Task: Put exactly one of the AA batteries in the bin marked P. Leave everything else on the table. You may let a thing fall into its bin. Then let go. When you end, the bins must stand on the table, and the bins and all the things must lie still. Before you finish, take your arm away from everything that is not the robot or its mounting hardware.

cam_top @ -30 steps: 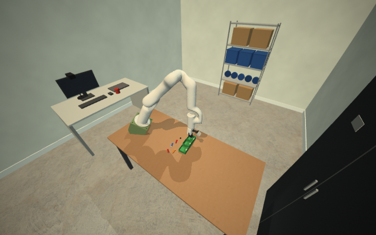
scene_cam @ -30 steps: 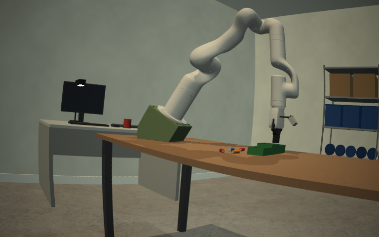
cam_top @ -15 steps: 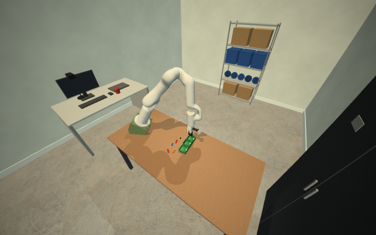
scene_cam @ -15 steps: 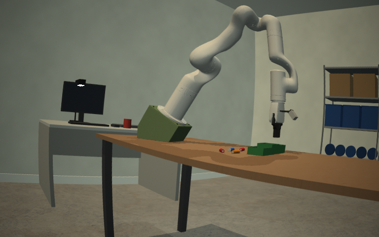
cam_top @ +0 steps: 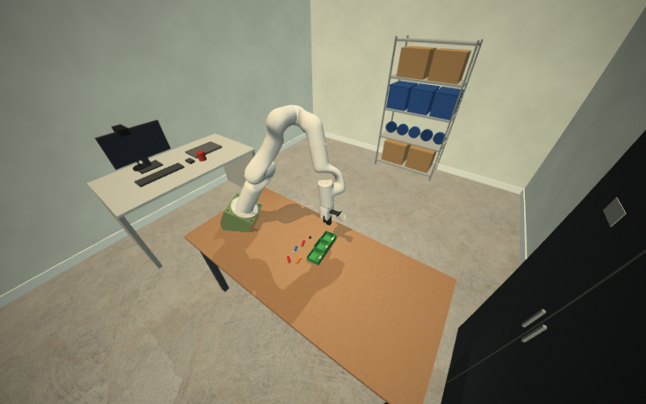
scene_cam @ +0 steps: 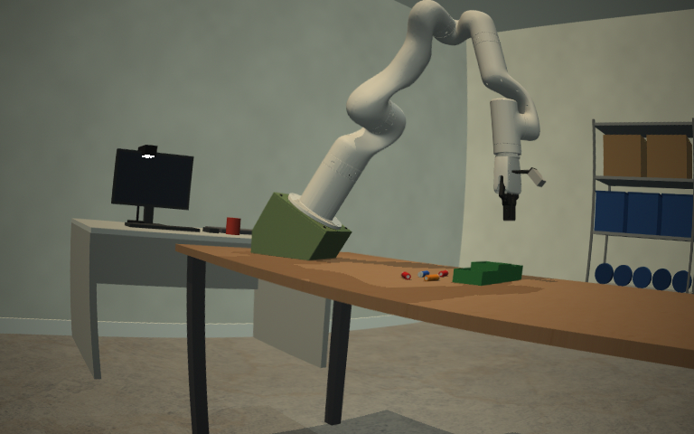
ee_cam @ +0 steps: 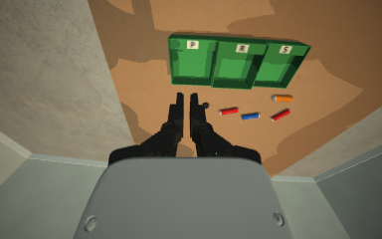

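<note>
A green row of three bins (cam_top: pixel 321 247) stands on the brown table, marked P (ee_cam: pixel 192 62), R (ee_cam: pixel 239 65) and S (ee_cam: pixel 279 62). I see nothing inside the P bin. Beside the bins lie small battery-like cylinders: a red one (ee_cam: pixel 229 111), a blue one (ee_cam: pixel 250 116), another red one (ee_cam: pixel 280 115) and an orange one (ee_cam: pixel 283 98). A small black round thing (ee_cam: pixel 205 105) lies near them. My gripper (ee_cam: pixel 186 103) (scene_cam: pixel 508 217) hangs well above the table beside the P end of the row. Its fingers are slightly open with nothing seen between them.
The arm's green base (cam_top: pixel 240 219) sits at the table's far left corner. The table edge runs close to the P bin's side. A desk with a monitor (cam_top: pixel 133 142), a shelf rack (cam_top: pixel 426 104) and a black cabinet (cam_top: pixel 571 295) stand off the table.
</note>
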